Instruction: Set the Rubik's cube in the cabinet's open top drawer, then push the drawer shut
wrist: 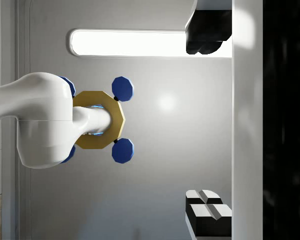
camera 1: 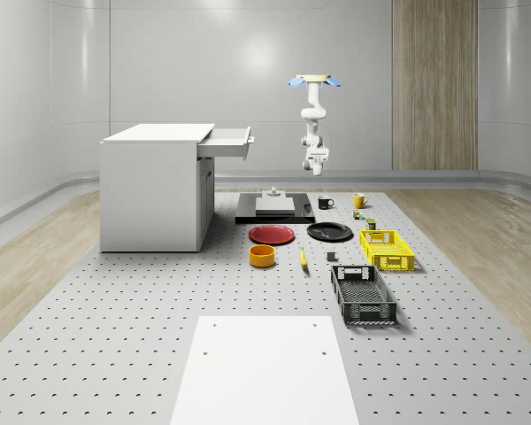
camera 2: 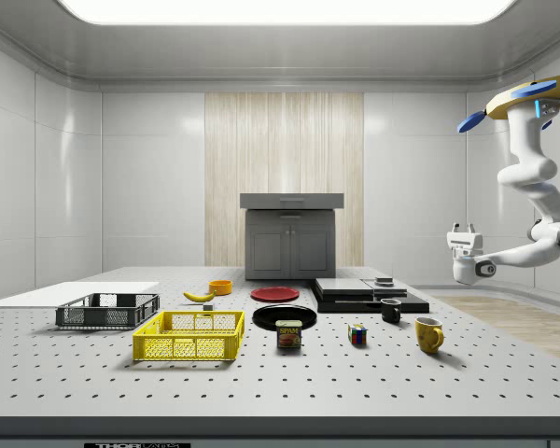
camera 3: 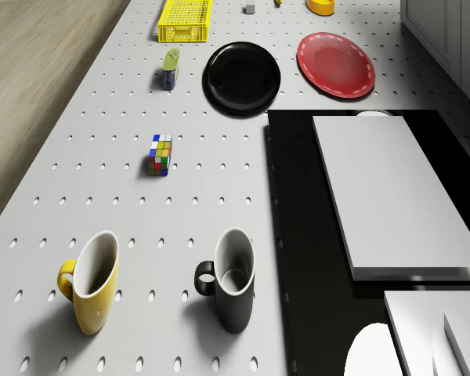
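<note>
Drone (camera 1: pixel 314 81) hovers high, past far end of table (camera 1: pixel 159 301), near mugs. Gripper (camera 2: pixel 464 235) hangs in air, pointing up, holds nothing; fingers are wide apart.

Rubik's cube (camera 3: pixel 160 154) sits on table, well apart from gripper, between spam can (camera 3: pixel 170 68) and yellow mug (camera 3: pixel 92 283).

- Could go wrong: gripper must flip down first; a low swing may bump black mug (camera 3: pixel 229 280) or yellow mug
- Crooked pinch may make cube slip
- Drawer (camera 1: pixel 229 144) far off, open; cube could fall on way

Cube sits flat, no long side, turned a bit against rows of holes

Bright even overhead light (ceiling panel (camera 2: pixel 280 9)), soft shadows, wall glare
</note>
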